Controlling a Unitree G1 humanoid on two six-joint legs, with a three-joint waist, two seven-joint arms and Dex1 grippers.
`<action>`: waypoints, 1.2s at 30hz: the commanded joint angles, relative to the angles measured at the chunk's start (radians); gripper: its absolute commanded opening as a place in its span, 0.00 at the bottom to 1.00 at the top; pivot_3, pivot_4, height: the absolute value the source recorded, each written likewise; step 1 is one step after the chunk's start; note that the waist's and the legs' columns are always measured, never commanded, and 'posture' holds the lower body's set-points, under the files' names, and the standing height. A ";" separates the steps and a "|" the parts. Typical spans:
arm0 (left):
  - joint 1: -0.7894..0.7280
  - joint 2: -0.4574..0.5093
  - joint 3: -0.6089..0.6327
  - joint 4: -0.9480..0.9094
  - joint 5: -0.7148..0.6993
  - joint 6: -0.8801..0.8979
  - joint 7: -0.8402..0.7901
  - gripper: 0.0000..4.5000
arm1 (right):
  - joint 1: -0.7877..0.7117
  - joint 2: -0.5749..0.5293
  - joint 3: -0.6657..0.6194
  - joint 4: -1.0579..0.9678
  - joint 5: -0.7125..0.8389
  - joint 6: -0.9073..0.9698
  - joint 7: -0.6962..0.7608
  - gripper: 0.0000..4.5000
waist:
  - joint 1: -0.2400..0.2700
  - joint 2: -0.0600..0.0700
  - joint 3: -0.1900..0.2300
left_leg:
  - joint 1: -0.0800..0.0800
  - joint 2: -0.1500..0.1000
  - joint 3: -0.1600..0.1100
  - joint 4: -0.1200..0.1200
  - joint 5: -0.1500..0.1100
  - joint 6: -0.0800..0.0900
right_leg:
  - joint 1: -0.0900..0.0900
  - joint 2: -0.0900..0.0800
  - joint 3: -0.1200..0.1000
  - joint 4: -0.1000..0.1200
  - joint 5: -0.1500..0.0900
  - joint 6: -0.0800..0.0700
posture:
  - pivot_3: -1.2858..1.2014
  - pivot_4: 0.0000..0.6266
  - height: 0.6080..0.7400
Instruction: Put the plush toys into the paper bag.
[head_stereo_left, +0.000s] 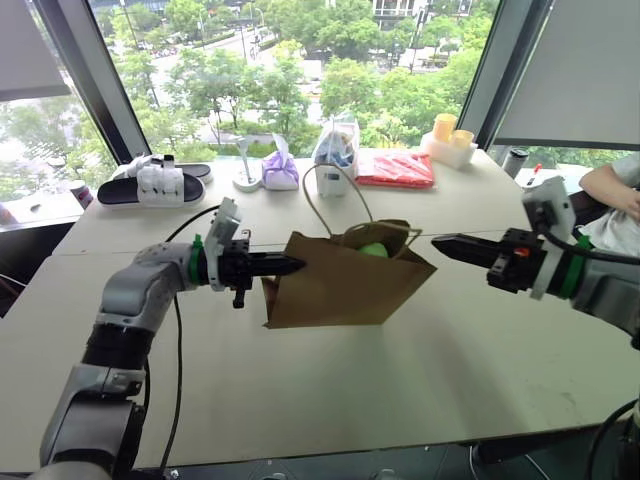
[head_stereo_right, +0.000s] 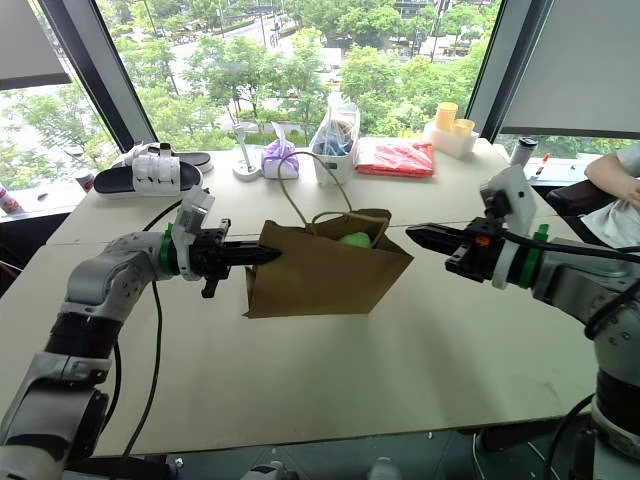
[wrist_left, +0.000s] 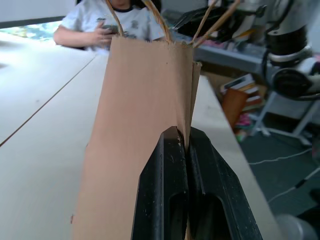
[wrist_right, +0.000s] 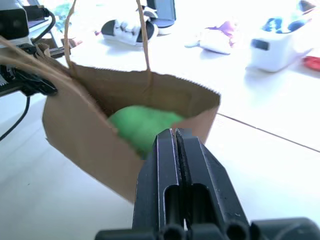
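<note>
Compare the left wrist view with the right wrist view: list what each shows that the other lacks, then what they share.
Left wrist only: the left gripper shut on the paper bag's edge, and a person behind. Right wrist only: the green toy inside the bag, the shut right gripper empty, a purple pouch, a slipper. Both: the bag and its cord handles.

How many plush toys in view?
1: the green toy, inside the paper bag whose edge the left gripper pinches. Another could sit hidden deeper in the bag.
</note>
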 joint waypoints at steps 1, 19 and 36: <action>-0.044 0.014 -0.055 0.133 0.100 -0.118 -0.114 0.01 | 0.016 -0.023 -0.049 -0.047 0.033 0.000 -0.027 0.00 | -0.002 0.000 0.000 | 0.000 0.000 0.001 0.000 0.000 0.000 | 0.000 0.000 0.000 0.000 0.000 0.000 | 0.52 0.24 1.00; 0.008 0.044 0.014 0.292 0.268 -0.358 -0.042 0.13 | -0.012 -0.014 0.132 0.017 0.015 -0.108 -0.052 0.00 | -0.003 -0.001 0.000 | 0.000 0.000 -0.001 0.001 -0.001 0.001 | -0.001 -0.001 0.000 0.001 0.000 0.001 | 0.52 0.24 1.00; 0.361 0.281 0.259 -0.342 0.060 0.074 0.170 0.99 | 0.051 -0.096 0.165 0.013 -0.004 -0.149 0.041 0.00 | -0.021 0.000 0.001 | 0.000 0.002 -0.003 0.000 -0.001 0.001 | -0.002 0.000 0.001 0.001 0.000 0.001 | 0.52 0.24 1.00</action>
